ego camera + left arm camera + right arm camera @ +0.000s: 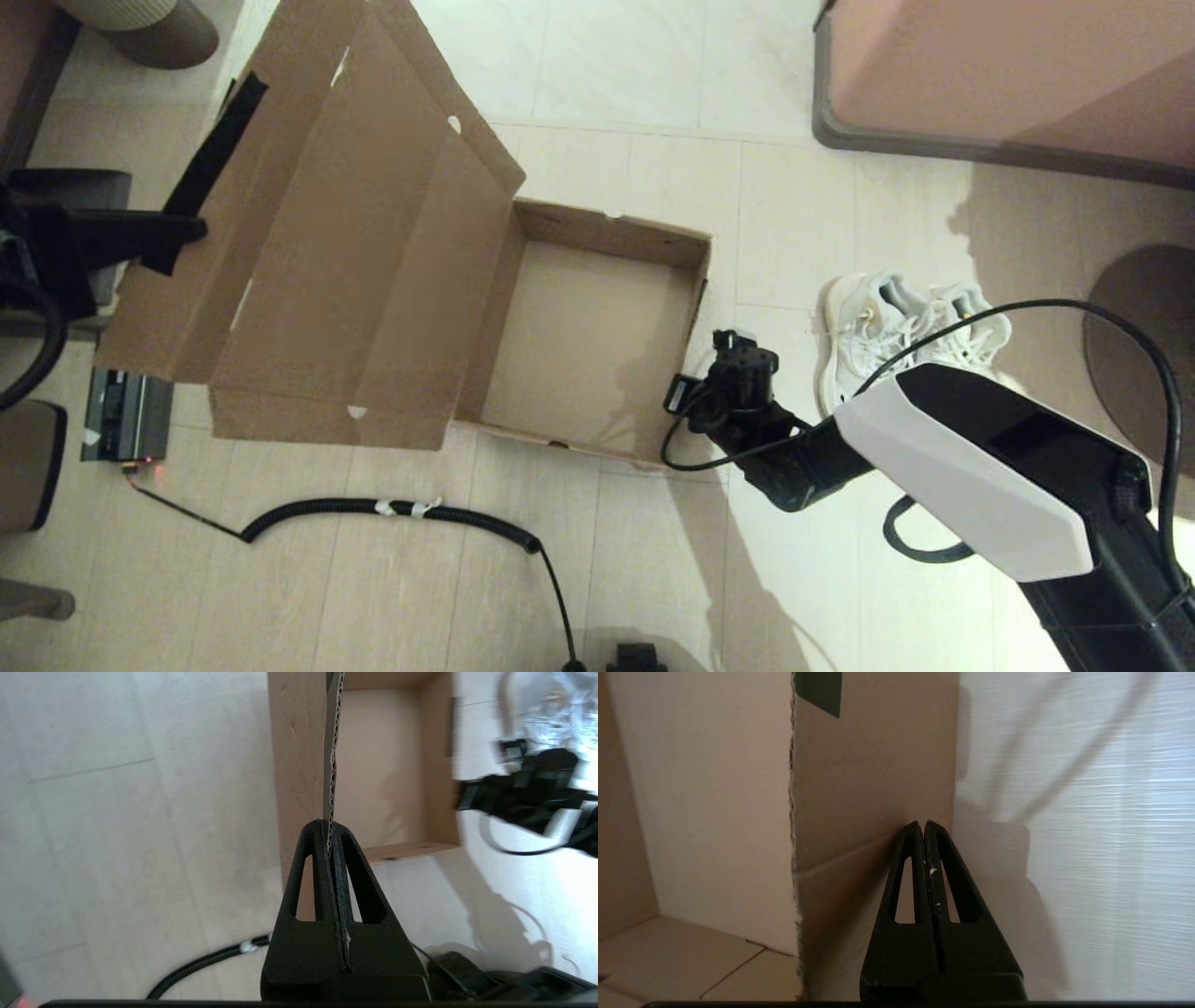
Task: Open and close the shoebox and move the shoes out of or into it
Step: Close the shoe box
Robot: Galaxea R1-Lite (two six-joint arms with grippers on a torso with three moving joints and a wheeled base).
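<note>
We have the shoebox (588, 345) lying open on the floor (373, 579), empty inside, its lid (336, 233) thrown up and back. Our left tool (332, 833) is pinched tight on the lid's edge, holding it up. Our right tool (924, 828) is closed on nothing, sitting just outside the box's right wall. The shoes (901, 331) stand together on the floor, just right of the box, partly hidden behind our right arm. We judge loading comes next: the right tool must open and swing over to the shoes. Watch that arm's dangling cable (1027, 317) across the shoes, and the black hose (392, 511) on the floor in front.
</note>
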